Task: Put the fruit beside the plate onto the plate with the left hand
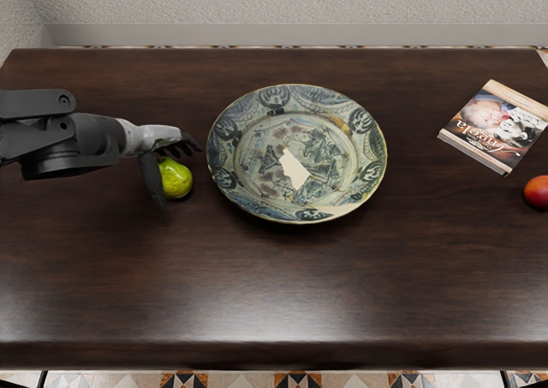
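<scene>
Left arm enters from the left edge, dark grey housing with a pale grey wrist section, held low over the dark brown wooden surface (274, 285). Left hand (164, 151) sits at the end of it, black, opened out: the short fingers (185, 143) are fanned toward the right above the fruit, and the thumb (154, 182) points down toward the near edge, apart from them. It has hold of nothing. The small yellow-green pear (176, 179) rests on the surface right under the hand, in the gap between thumb and fingers; the thumb stands just beside the pear's left flank, contact not clear at this size. The pear lies just left of the plate, near its rim but apart from it, not on it. At mid-surface is the large round ceramic plate with blue-green painted figures and a scrolled border (224, 131), lying flat, a pale irregular patch at its centre, nothing on it. Well to the right, near the far right corner, a thin paperback book with a light cover and a printed portrait (494, 124) lies flat, turned at an angle to the surface's edge. Nearer and at the very right edge, a small round red-orange fruit (537, 191), partly cut off by the picture's border, well apart from the plate.
</scene>
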### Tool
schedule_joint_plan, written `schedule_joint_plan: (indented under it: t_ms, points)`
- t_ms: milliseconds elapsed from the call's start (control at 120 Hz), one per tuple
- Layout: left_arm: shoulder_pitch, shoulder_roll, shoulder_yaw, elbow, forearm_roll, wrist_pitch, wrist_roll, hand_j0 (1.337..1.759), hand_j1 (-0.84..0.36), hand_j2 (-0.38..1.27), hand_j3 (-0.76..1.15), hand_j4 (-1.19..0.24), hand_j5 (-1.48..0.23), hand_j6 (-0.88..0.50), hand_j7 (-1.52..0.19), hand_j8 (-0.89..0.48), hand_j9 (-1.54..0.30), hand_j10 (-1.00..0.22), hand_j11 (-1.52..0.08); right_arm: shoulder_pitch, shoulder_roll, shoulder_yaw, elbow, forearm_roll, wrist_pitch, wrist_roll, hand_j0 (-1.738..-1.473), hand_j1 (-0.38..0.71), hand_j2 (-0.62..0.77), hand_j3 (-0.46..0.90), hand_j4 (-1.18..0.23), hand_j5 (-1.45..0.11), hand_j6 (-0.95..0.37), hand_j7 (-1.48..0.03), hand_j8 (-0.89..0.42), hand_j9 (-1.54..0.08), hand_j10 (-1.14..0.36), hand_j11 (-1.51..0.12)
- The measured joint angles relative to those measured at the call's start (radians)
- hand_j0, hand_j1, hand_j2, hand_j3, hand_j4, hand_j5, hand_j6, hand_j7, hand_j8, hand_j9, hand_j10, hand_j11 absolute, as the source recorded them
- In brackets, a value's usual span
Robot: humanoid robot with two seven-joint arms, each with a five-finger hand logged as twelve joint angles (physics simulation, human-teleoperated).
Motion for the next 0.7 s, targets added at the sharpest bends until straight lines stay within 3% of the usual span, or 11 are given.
schedule_joint_plan:
  t_ms: [325, 700]
  points:
    - [0.001, -0.032, 0.002, 0.073, 0.032, -0.005, -0.018, 1.658, 0.11, 0.04, 0.0, -0.2, -0.26, -0.21, -0.26, -0.21, -0.26, -0.2, -0.26, 0.0, 0.0, 0.0, 0.0, 0.0, 0.0, 0.0, -1.658, -0.31, -0.01, 0.0, -0.03, -0.04, -0.03, -0.04, -0.03, -0.04, -0.03, -0.04]
    - [0.0, -0.042, 0.001, 0.082, 0.05, -0.07, -0.028, 1.658, 0.1, 0.04, 0.0, -0.21, -0.27, -0.21, -0.27, -0.21, -0.27, -0.21, -0.27, 0.0, 0.0, 0.0, 0.0, 0.0, 0.0, 0.0, -1.658, -0.31, -0.01, 0.0, -0.03, -0.04, -0.03, -0.04, -0.03, -0.04, -0.03, -0.04]
